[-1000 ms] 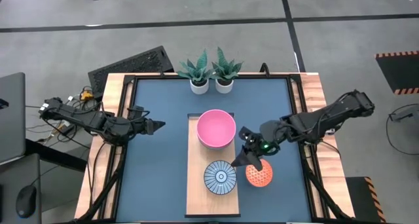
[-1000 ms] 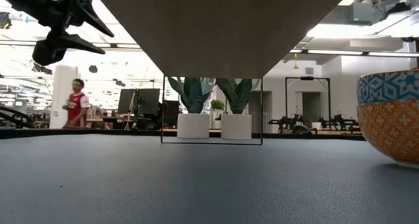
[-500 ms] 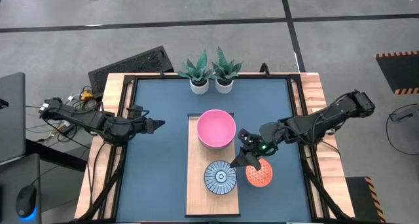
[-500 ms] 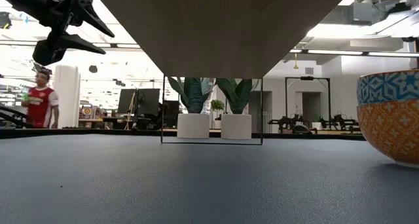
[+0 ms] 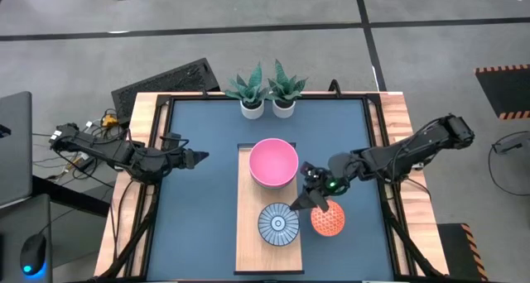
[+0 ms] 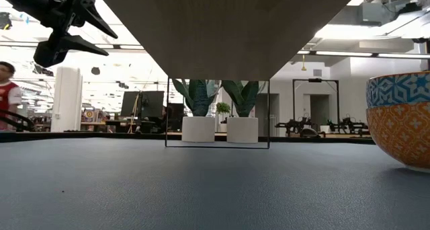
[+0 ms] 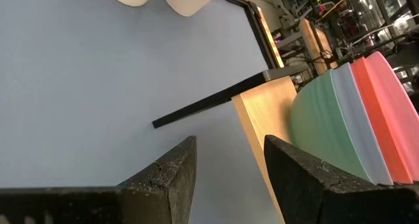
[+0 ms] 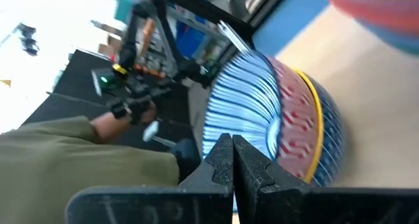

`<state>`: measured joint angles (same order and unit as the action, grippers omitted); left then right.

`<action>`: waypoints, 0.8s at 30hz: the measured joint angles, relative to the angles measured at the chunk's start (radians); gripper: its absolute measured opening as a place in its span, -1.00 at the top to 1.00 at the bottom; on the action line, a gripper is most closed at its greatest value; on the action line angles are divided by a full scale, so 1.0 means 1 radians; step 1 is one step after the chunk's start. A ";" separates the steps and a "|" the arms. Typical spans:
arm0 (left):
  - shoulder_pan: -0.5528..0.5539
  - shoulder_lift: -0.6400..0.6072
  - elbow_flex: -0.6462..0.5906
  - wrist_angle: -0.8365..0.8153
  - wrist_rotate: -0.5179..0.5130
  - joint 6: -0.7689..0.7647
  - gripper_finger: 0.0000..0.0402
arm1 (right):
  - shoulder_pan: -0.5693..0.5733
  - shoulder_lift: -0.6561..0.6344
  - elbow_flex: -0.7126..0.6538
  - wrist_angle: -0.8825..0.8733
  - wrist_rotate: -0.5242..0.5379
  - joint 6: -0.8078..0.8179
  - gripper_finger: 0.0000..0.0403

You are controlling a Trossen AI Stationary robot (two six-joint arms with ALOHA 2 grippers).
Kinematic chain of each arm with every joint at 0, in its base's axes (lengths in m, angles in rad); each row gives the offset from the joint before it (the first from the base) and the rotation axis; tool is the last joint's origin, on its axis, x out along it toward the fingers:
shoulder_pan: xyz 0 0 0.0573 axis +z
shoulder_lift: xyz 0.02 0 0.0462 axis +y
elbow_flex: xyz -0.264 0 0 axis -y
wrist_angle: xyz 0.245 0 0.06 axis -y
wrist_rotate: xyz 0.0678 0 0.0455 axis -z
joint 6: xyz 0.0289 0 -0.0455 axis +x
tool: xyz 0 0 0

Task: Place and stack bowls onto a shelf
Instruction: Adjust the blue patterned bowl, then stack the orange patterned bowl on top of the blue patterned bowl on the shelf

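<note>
Between the patterned blue bowl [image 5: 278, 223] and the orange-red bowl [image 5: 328, 222] we see the right gripper [image 5: 307, 200], clenched and empty. That blue bowl tops a small stack on the shelf [image 5: 248, 246]; the pink-topped stack [image 5: 274, 162] sits farther along. The left gripper [image 5: 199, 158] waits, fingers spread, over the table's left side.

Four plain bowls sit nested: teal bowl [image 7: 317, 129], blue bowl [image 7: 350, 112], red-orange bowl, pink bowl [image 5: 273, 162]. Beside them one striped-bowl stack [image 5: 278, 223], one orange patterned stack [image 5: 329, 222], two white plant pots [image 5: 252, 108] [image 5: 284, 108], one shelf [image 5: 250, 246], two arms.
</note>
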<state>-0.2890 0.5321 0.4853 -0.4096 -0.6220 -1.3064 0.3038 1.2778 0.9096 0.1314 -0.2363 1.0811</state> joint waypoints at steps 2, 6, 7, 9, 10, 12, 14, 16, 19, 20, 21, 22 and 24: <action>0.000 0.000 0.000 0.000 -0.001 0.000 0.18 | -0.004 -0.003 0.001 0.029 -0.001 0.005 0.92; 0.000 0.000 0.000 0.006 -0.006 -0.009 0.18 | -0.022 0.017 0.002 0.031 -0.002 0.039 0.92; 0.000 0.000 0.000 0.006 -0.006 -0.011 0.18 | -0.027 0.029 0.002 0.028 -0.002 0.043 0.92; 0.000 0.000 0.000 0.005 -0.004 -0.012 0.18 | -0.033 0.051 0.002 0.028 -0.003 0.045 0.92; 0.000 0.000 0.000 0.005 -0.004 -0.012 0.18 | -0.033 0.060 0.002 0.037 -0.003 0.046 0.92; 0.000 0.000 0.000 0.005 -0.004 -0.012 0.18 | -0.032 0.072 0.002 0.045 -0.003 0.048 0.92; 0.000 0.000 0.000 0.005 -0.004 -0.012 0.18 | -0.032 0.087 0.002 0.056 -0.007 0.050 0.92; 0.000 0.000 0.000 0.004 -0.004 -0.012 0.18 | -0.032 0.098 0.002 0.067 -0.010 0.052 0.92; 0.000 0.000 0.000 0.004 -0.003 -0.012 0.18 | -0.032 0.102 0.002 0.095 -0.010 0.056 0.92; 0.000 0.000 0.000 0.004 -0.003 -0.011 0.18 | -0.032 0.101 0.003 0.096 -0.009 0.060 0.92; 0.000 0.000 0.000 0.004 -0.003 -0.011 0.18 | -0.032 0.101 0.005 0.094 -0.008 0.063 0.92; 0.000 0.000 0.000 0.004 -0.003 -0.010 0.18 | -0.032 0.100 0.010 0.091 -0.008 0.064 0.92; 0.000 0.000 0.000 0.004 -0.003 -0.005 0.18 | -0.032 0.091 0.020 0.085 -0.003 0.064 0.92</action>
<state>-0.2890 0.5320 0.4854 -0.4061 -0.6247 -1.3117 0.2721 1.3691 0.9296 0.2164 -0.2389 1.1456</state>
